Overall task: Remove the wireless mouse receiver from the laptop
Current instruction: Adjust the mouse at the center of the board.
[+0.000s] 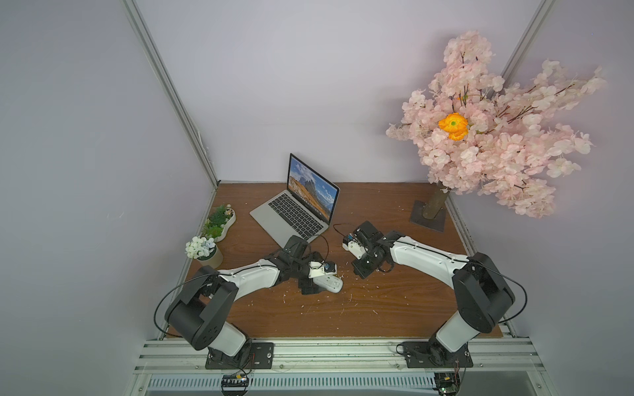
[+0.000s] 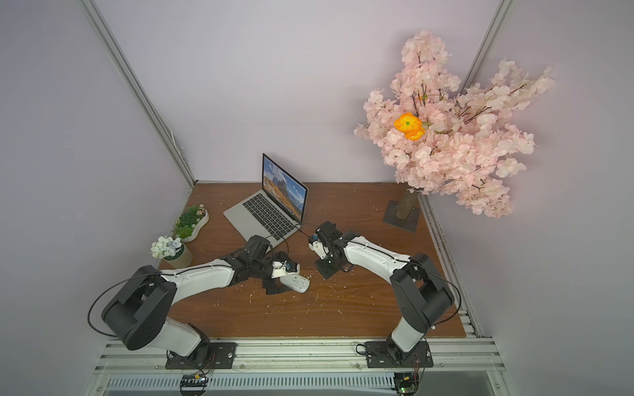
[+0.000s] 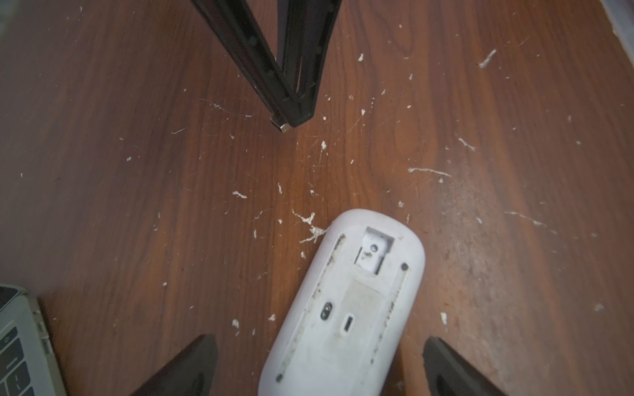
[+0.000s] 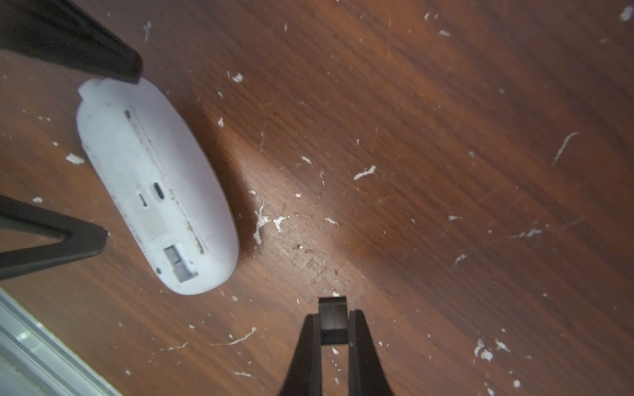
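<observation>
The brown wooden table (image 1: 394,308) has walls at the back and on both sides. A metal rail (image 1: 343,349) runs along the front edge. Two small plant pots (image 1: 219,223) sit by the left edge, and a pink blossom tree (image 1: 487,137) stands in the far right corner. The laptop (image 1: 295,214) is open near the back, turned at a slant. Between the arms and the rail is a wide strip of bare wood with little white crumbs (image 3: 310,228) on it. There is also a small open gap between the two grippers. The mouse (image 1: 330,284) lies upside down with its white belly up. The left gripper (image 3: 319,340) is spread wide with one finger on each side of the mouse, not squeezing it. The right gripper (image 4: 333,317) is pinched tight on the wireless mouse receiver (image 4: 332,308). The receiver is a tiny dark block, and a bit of shiny metal sticks out past the tips in the left wrist view (image 3: 282,127). It is out of the laptop and well apart from it, low over the wood near the mouse.
</observation>
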Tool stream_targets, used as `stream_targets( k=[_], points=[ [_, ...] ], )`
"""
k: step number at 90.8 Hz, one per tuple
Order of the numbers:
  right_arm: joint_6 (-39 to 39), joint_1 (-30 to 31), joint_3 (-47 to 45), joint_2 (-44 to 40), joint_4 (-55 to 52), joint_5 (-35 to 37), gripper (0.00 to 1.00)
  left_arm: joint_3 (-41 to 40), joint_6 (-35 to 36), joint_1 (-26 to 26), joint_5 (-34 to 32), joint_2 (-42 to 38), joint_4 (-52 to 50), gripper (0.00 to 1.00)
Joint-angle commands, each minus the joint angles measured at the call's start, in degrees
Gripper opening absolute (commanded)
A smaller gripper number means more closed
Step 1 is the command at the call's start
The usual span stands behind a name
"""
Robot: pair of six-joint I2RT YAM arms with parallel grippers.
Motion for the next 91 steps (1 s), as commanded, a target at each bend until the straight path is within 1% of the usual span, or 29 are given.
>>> stream_targets(
  k=[1,9,19,38,49,59,65,81,91],
  points=[
    [-0.48,-0.33,-0.13,-1.53,1.23,-0.59,0.0,1.58,-2.22,-0.54,3.32,-0.46,-2.01,0.96],
    [-0.57,-0.5,-0.51,-1.79,1.56,-0.51,0.0,2.33,-3.59,-0.69,4.07,-0.23,-2.12,0.95],
    [-0.74,-0.84,-0.38,-1.96,1.61,-0.38,0.0,3.15,-6.63,-0.86,6.78,-0.3,-0.99,0.95],
    [-0.83,-1.23,-0.51,-2.24,1.66,-0.24,0.0,2.14,-12.89,-1.7,6.1,1.04,4.76,0.94],
    [-0.9,-1.36,-0.6,-2.6,1.62,0.02,0.0,2.69,-14.12,-1.87,5.76,1.72,4.86,0.94],
    [-0.92,-1.5,-0.54,-2.53,1.77,0.03,0.0,5.43,-14.25,-1.98,6.27,4.05,1.64,0.94],
    [-0.85,-1.43,-0.54,-2.57,1.94,-0.15,0.0,6.14,-15.31,-2.4,6.2,5.13,1.43,0.93],
    [-0.83,-1.6,-0.99,-2.78,2.47,-0.4,0.0,0.94,-25.24,-3.7,1.06,4.68,11.45,0.93],
    [-1.0,-1.69,-1.28,-2.98,2.54,-0.42,0.0,-2.63,-29.51,-3.96,-0.12,3.43,16.59,0.93]
  ],
)
